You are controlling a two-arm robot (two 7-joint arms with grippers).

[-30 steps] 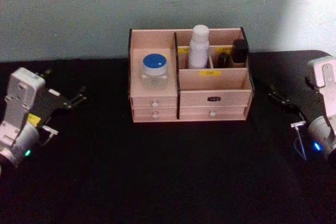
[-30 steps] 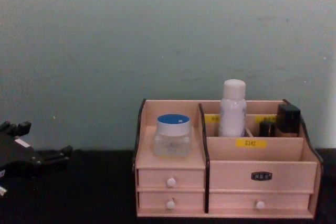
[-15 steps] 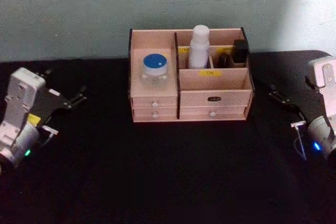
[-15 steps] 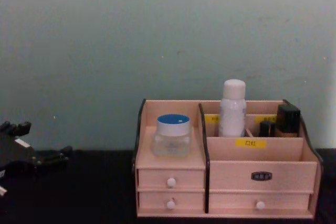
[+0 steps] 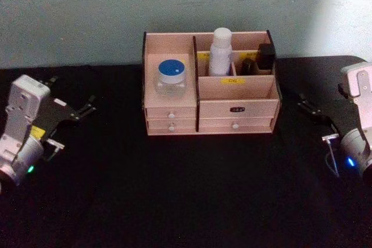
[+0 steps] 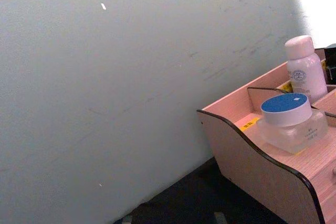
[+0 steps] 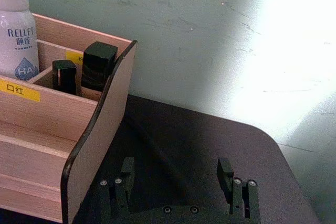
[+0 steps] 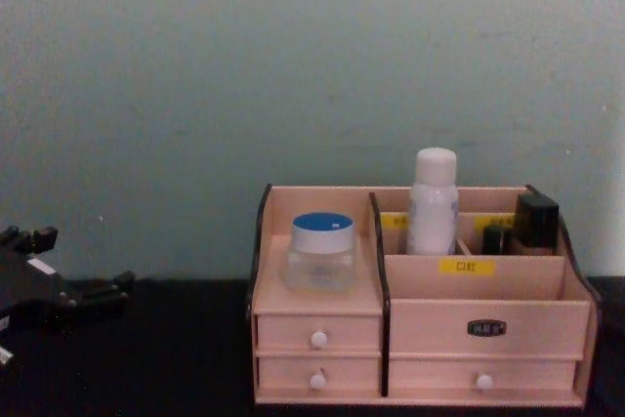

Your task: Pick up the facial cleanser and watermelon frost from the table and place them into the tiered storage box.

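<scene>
Above the black table [image 5: 186, 190], nearest the robot, the left gripper [image 5: 81, 110] hovers well to the left of the tiered storage box [image 5: 235, 94], its fingers spread and holding nothing. The right gripper [image 7: 176, 177] hovers well to the box's right, fingers likewise parted and empty, its tips pointing toward the box's dark-trimmed side. Farther back, one watermelon frost [image 5: 171, 77] stands upright on the box's left shelf, above two small drawers [image 8: 317, 339]. One facial cleanser [image 5: 220, 51] stands upright in a rear compartment right of the jar. Two black bottles [image 7: 86, 69] stand in the rear right compartments, against the pale wall [image 8: 312, 65]
</scene>
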